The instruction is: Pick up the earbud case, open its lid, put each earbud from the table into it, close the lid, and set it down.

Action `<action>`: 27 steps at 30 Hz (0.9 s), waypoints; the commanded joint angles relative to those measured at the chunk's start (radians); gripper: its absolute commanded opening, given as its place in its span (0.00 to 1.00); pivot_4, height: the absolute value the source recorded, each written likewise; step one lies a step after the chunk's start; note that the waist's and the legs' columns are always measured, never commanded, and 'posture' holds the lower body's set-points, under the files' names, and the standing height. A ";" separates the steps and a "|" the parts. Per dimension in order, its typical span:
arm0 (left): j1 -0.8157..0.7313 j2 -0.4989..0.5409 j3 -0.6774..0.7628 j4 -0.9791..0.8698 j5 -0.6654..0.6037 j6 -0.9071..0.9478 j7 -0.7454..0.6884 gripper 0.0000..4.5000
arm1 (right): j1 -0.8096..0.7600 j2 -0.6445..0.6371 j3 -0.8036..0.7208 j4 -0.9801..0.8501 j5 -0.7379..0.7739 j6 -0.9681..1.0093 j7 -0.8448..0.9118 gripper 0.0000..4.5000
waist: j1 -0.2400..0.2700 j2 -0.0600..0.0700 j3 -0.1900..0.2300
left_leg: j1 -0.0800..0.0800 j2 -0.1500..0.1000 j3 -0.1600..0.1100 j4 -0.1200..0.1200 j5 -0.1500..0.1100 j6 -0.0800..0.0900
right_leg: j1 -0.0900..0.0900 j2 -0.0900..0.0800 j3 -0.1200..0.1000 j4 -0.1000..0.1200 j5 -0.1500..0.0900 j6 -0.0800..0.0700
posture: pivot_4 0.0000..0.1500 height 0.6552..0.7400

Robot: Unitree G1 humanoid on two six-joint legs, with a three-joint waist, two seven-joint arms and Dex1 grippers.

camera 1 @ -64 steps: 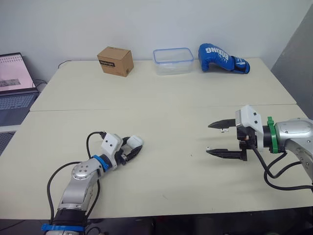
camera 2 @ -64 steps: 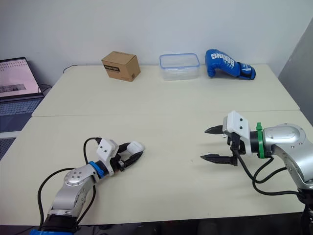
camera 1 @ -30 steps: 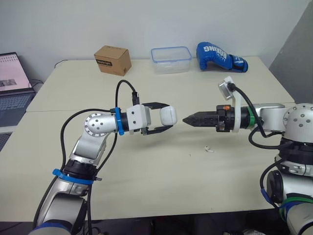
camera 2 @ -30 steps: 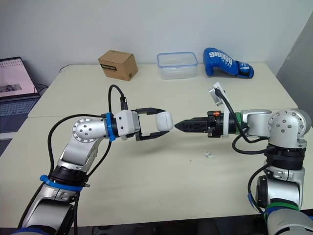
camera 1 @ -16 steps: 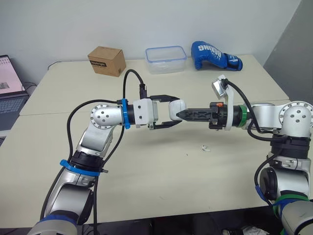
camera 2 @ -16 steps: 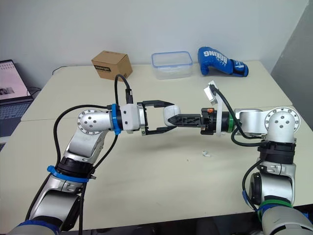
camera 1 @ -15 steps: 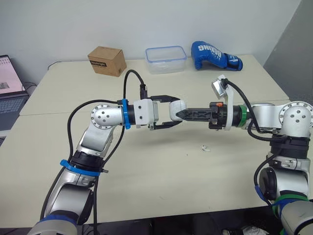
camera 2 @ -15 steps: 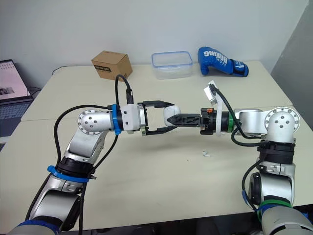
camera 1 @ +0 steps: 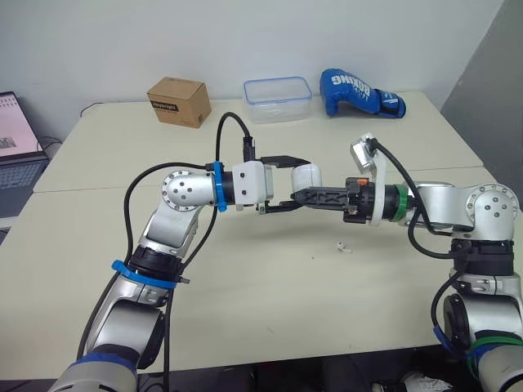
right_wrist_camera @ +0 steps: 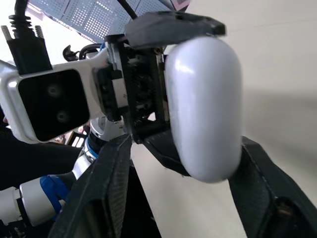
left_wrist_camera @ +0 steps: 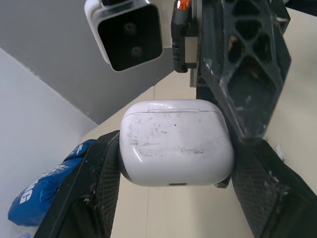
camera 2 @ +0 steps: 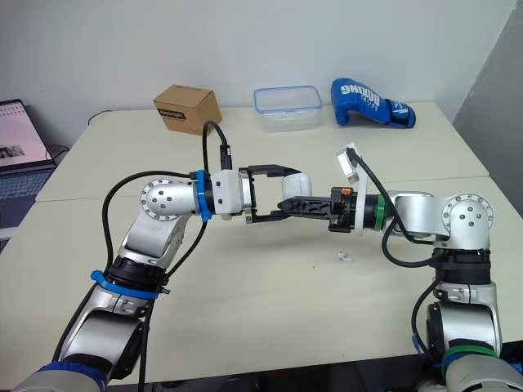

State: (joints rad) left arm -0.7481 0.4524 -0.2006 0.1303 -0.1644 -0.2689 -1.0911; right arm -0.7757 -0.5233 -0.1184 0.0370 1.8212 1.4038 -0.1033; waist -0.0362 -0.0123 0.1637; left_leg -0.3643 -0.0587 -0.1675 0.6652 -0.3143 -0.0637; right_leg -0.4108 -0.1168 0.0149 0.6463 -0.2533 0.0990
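Note:
The white earbud case hangs in the air above the middle of the table, lid closed, with my left gripper shut on it, one black finger above and one below. My right gripper reaches in from the right and stands open, its fingers flanking the case; one of them lies along the case's side. A single small white earbud rests on the table below and to the right of the grippers.
Along the far edge stand a cardboard box, a clear plastic container and a blue boxing glove. A laptop sits beyond the left edge. A seam crosses the table.
The left gripper carried the case a little to the right. The right gripper slid forward from the case's end to sit alongside it, and the right forearm dropped slightly.

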 commanded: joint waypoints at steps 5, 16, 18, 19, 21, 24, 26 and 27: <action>0.005 -0.001 0.000 -0.035 -0.004 -0.012 -0.009 0.62 | -0.018 -0.069 0.068 -0.022 0.113 -0.098 -0.013 0.63 | 0.000 0.000 0.000 | 0.000 0.000 0.000 0.000 0.000 0.000 | 0.000 0.000 0.000 0.000 0.000 0.000 | 1.00 0.89; 0.026 0.005 0.002 -0.058 -0.001 0.000 -0.006 0.62 | -0.026 -0.114 0.113 -0.033 0.147 -0.156 -0.003 0.54 | 0.001 0.000 0.000 | 0.000 0.000 0.000 0.000 0.000 0.000 | 0.000 0.000 0.000 0.000 0.000 0.000 | 1.00 0.89; 0.026 0.002 0.001 -0.059 -0.002 0.003 -0.004 0.62 | -0.033 -0.120 0.117 -0.031 0.150 -0.159 -0.002 0.41 | 0.002 0.000 0.000 | 0.000 0.000 0.000 0.000 0.000 0.000 | 0.000 0.000 0.000 0.000 0.000 0.000 | 1.00 0.89; 0.021 0.000 0.002 -0.056 -0.003 0.005 -0.002 0.62 | -0.037 -0.123 0.118 -0.029 0.151 -0.159 0.001 0.34 | 0.002 0.000 0.000 | 0.000 0.000 0.000 0.000 0.000 0.000 | 0.000 0.000 0.000 0.000 0.000 0.000 | 1.00 0.89; 0.015 -0.004 0.006 -0.052 -0.008 0.011 0.002 0.62 | -0.043 -0.127 0.120 -0.027 0.151 -0.159 0.005 0.19 | 0.002 0.000 0.000 | 0.000 0.000 0.000 0.000 0.000 0.000 | 0.000 0.000 0.000 0.000 0.000 0.000 | 1.00 0.89; 0.012 0.000 0.005 -0.049 -0.008 0.015 0.000 0.62 | -0.051 -0.128 0.122 -0.023 0.151 -0.159 0.006 0.18 | 0.002 0.000 0.000 | 0.000 0.000 0.000 0.000 0.000 0.000 | 0.000 0.000 0.000 0.000 0.000 0.000 | 1.00 0.89; 0.012 0.002 0.005 -0.047 -0.008 0.015 -0.002 0.62 | -0.056 -0.127 0.124 -0.020 0.151 -0.160 0.002 0.18 | 0.002 0.000 0.000 | 0.000 0.000 0.000 0.000 0.000 0.000 | 0.000 0.000 0.000 0.000 0.000 0.000 | 1.00 0.89; 0.013 0.003 0.005 -0.047 -0.007 0.016 -0.003 0.62 | -0.058 -0.126 0.124 -0.019 0.151 -0.160 0.002 0.18 | 0.002 0.000 0.000 | 0.000 0.000 0.000 0.000 0.000 0.000 | 0.000 0.000 0.000 0.000 0.000 0.000 | 1.00 0.89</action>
State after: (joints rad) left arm -0.7219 0.4540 -0.1908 0.1006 -0.1830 -0.2500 -1.1006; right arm -0.7953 -0.6533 0.0245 0.0400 1.9146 1.2714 -0.1149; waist -0.0341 -0.0123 0.1638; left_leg -0.3646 -0.0586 -0.1676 0.6652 -0.3143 -0.0636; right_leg -0.4107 -0.1167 0.0147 0.6460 -0.2533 0.0990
